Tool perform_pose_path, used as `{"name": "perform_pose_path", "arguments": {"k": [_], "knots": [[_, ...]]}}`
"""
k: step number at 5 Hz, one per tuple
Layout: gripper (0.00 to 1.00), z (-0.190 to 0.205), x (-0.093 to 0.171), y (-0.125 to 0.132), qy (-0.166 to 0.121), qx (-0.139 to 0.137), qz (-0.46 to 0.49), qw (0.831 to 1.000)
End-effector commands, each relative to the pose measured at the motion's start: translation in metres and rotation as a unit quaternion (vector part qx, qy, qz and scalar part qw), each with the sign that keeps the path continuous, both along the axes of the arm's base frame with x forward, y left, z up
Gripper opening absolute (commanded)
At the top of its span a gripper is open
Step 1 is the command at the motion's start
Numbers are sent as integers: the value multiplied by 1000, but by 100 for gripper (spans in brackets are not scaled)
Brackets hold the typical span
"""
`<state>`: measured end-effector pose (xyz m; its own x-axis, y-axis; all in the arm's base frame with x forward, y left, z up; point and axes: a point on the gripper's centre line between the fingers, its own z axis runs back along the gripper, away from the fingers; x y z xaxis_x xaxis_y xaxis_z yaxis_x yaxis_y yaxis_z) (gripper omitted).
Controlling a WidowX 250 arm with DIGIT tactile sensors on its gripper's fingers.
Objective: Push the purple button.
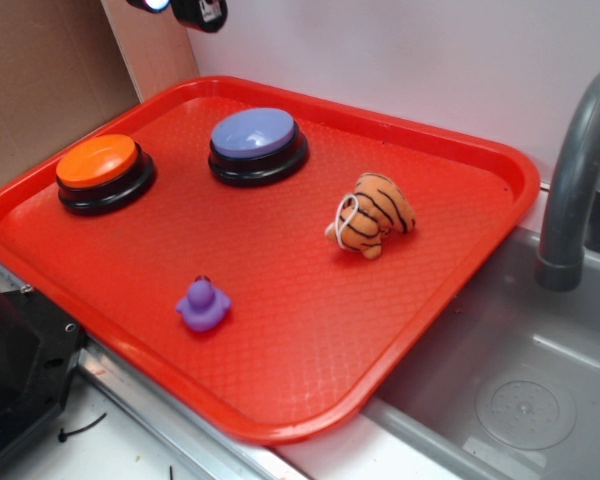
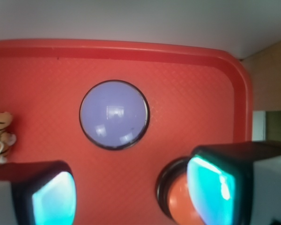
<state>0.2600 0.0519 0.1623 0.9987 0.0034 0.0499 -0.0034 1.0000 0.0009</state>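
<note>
The purple button (image 1: 253, 140), a lavender dome on a black base, sits at the back middle of the red tray (image 1: 450, 260). In the wrist view the purple button (image 2: 114, 114) lies ahead of my gripper (image 2: 131, 194), seen from above. The gripper is high above the tray, open and empty, its two teal-padded fingers (image 2: 54, 199) wide apart. Only a dark bit of the gripper (image 1: 200, 12) shows at the top edge of the exterior view.
An orange-topped button (image 1: 102, 168) sits left of the purple one and shows partly behind my right finger in the wrist view (image 2: 178, 206). A small purple duck (image 1: 202, 304) and a tiger toy (image 1: 373, 215) lie on the tray. A grey sink (image 1: 510, 390) and faucet (image 1: 575, 180) are at the right.
</note>
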Motion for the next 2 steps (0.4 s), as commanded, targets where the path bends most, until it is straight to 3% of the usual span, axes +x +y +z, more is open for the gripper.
{"name": "perform_pose_path", "arguments": {"k": [1, 2], "knots": [[100, 42, -7, -1, -43, 8, 16, 999], [100, 56, -16, -8, -59, 34, 22, 997]]}}
